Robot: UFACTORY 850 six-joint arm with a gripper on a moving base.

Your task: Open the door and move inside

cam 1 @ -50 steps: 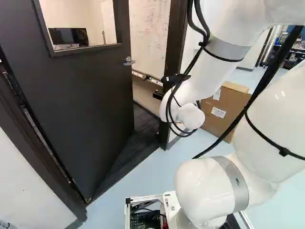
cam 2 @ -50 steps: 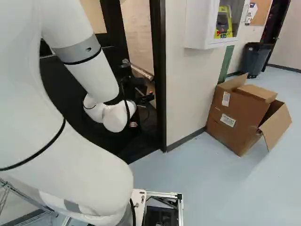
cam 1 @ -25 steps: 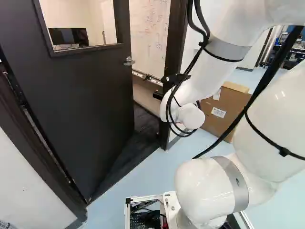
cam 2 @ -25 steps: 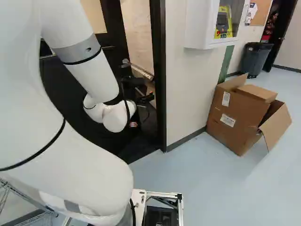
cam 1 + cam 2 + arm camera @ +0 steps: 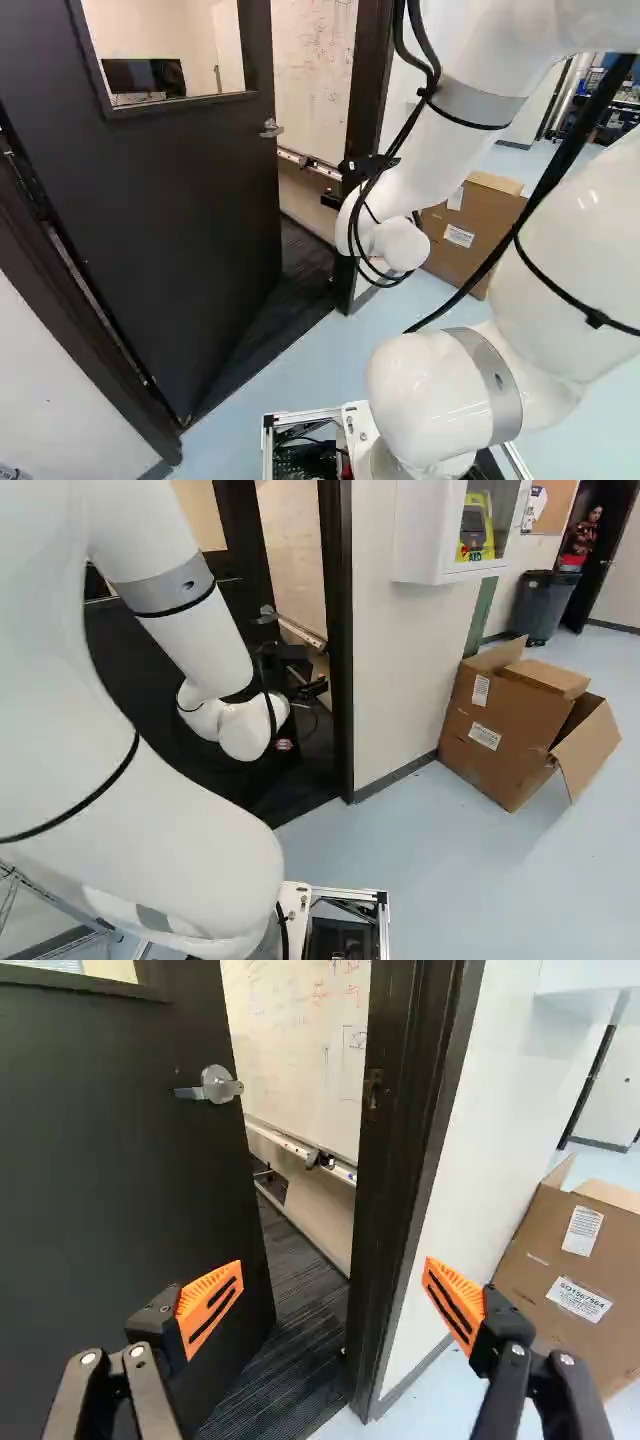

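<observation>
Gripper [image 5: 333, 1263] spread wide, holding nothing, faces the doorway [image 5: 300, 1330] between the ajar door [image 5: 100, 1190] and its frame [image 5: 392, 1190]. Opening seems unfinished (tight for the base [image 5: 300, 415], I'd judge): next, push the door further inward, then drive through.

"AED": yellow unit [image 5: 481, 525] in cabinet [image 5: 427, 530], above box [image 5: 520, 708] | "SO1567564", digits small: lower label [image 5: 578, 1300] on box | upper label [image 5: 582, 1230] on box: print too small | whiteboard [image 5: 290, 1050], left of box in wrist view: handwriting, unreadable | paper [image 5: 535, 507], beyond box: unreadable
</observation>
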